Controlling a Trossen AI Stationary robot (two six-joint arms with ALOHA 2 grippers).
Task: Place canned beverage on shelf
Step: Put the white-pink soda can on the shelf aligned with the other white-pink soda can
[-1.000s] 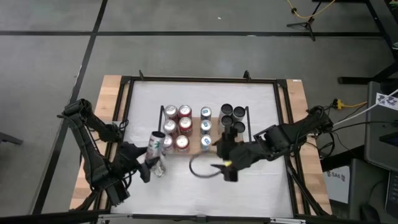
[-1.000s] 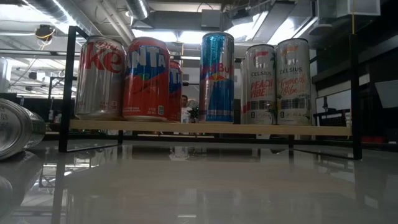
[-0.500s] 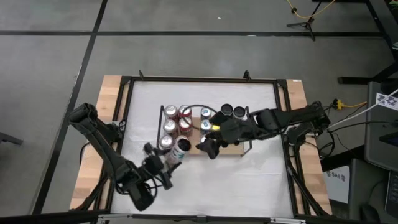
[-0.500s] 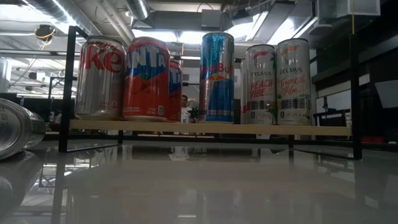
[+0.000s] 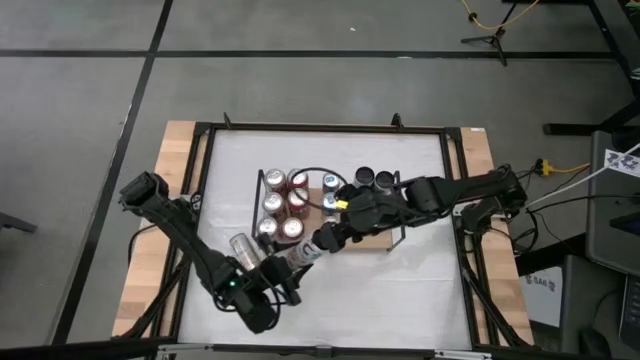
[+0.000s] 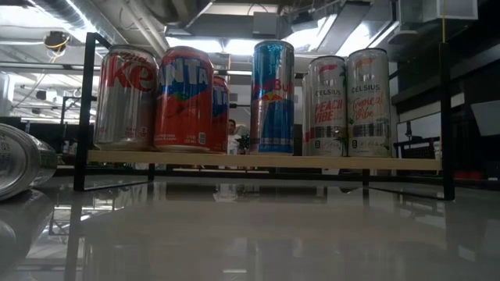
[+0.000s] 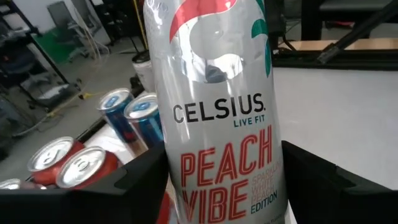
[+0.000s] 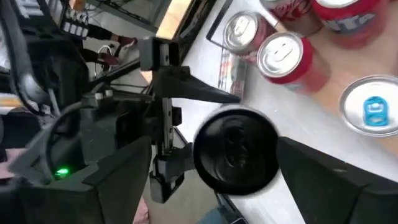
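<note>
While the left gripper (image 5: 270, 282) held a Celsius Peach Vibe can (image 7: 217, 124) clamped between its fingers, the can was tilted in the air over the white tabletop (image 5: 400, 300), just in front of the shelf (image 6: 195, 159) and not on it. The can's black top pointed toward the right gripper (image 5: 322, 240). That gripper stood wide, its fingers (image 8: 118, 180) either side of the can's top. No contact showed in the right wrist view, so it looked like a handover set up, not made.

Progress: the shelf was mostly stocked. It held red Coke and Fanta cans (image 5: 285, 205) at one end, blue Red Bull cans (image 5: 330, 205) in the middle and black-topped Celsius cans (image 5: 374, 180) at the other end. Bare board showed on the near side by the Celsius group, partly hidden under the right arm.

Left to do, as I judged it: close the right jaws on the can, release the left, stand it upright in the free spot. One more silver can (image 6: 16, 160) lay on its side on the tabletop beside the left arm, unshelved; label not readable.
</note>
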